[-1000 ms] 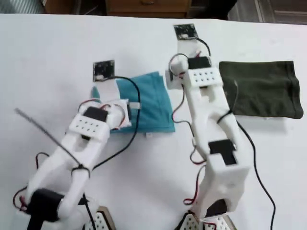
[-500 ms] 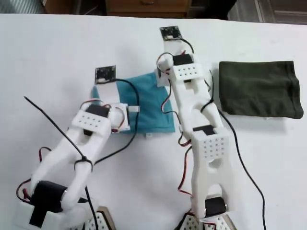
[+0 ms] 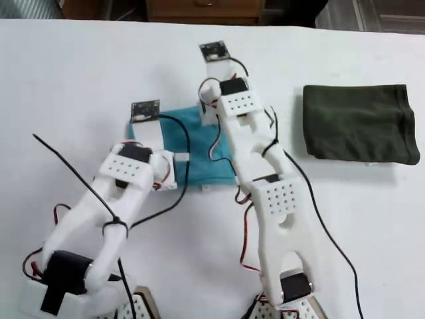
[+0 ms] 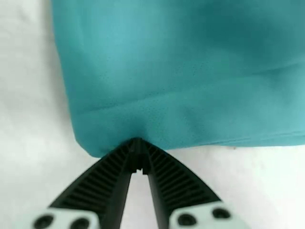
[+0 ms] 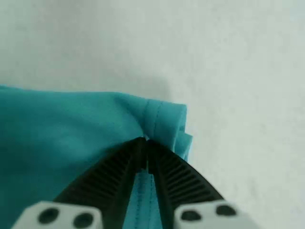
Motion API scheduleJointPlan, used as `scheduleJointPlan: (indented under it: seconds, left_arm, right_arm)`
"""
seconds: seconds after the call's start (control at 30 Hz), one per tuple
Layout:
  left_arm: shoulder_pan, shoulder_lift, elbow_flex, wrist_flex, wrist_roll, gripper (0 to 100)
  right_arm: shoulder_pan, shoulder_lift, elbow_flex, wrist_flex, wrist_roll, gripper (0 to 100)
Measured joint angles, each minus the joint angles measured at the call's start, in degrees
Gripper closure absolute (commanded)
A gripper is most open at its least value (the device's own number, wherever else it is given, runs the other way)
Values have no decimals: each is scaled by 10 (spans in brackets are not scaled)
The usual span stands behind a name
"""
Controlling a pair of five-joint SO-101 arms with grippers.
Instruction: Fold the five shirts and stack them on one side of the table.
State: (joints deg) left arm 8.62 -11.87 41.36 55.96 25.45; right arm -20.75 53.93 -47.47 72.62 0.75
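Observation:
A teal shirt (image 3: pixel 199 154) lies mid-table, partly covered by both arms. My left gripper (image 4: pixel 138 160) is shut, its tips pinching the teal shirt (image 4: pixel 181 71) at a folded edge on the shirt's left side. My right gripper (image 5: pixel 145 145) is shut on a hemmed corner of the teal shirt (image 5: pixel 57 138), with layered cloth edges beside its tips. In the high view that arm reaches over the shirt's far edge. A dark green shirt (image 3: pixel 358 123) lies folded at the right of the table, apart from both arms.
The white table (image 3: pixel 66 80) is bare at the left and along the far side. Loose black and red cables (image 3: pixel 182 166) hang from both arms over the teal shirt. A wooden cabinet (image 3: pixel 206 10) stands behind the table's far edge.
The right arm has swung left across the table, away from the dark green shirt, carrying the teal shirt's corner; less teal cloth shows. The left arm has shifted only slightly.

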Motion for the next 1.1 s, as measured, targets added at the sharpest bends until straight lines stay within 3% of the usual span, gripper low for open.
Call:
scheduleJointPlan:
  seconds: [0.5,0.77,1.1]
  left_arm:
    - [-73,0,-21,18,0,973]
    - [-72,0,-157,137,0,973]
    - [-113,2,-194,181,0,973]
  right_arm:
    - [4,-10,-92,93,0,973]
    - [17,-32,-157,215,0,749]
    - [-1,-32,-121,245,-18,735]
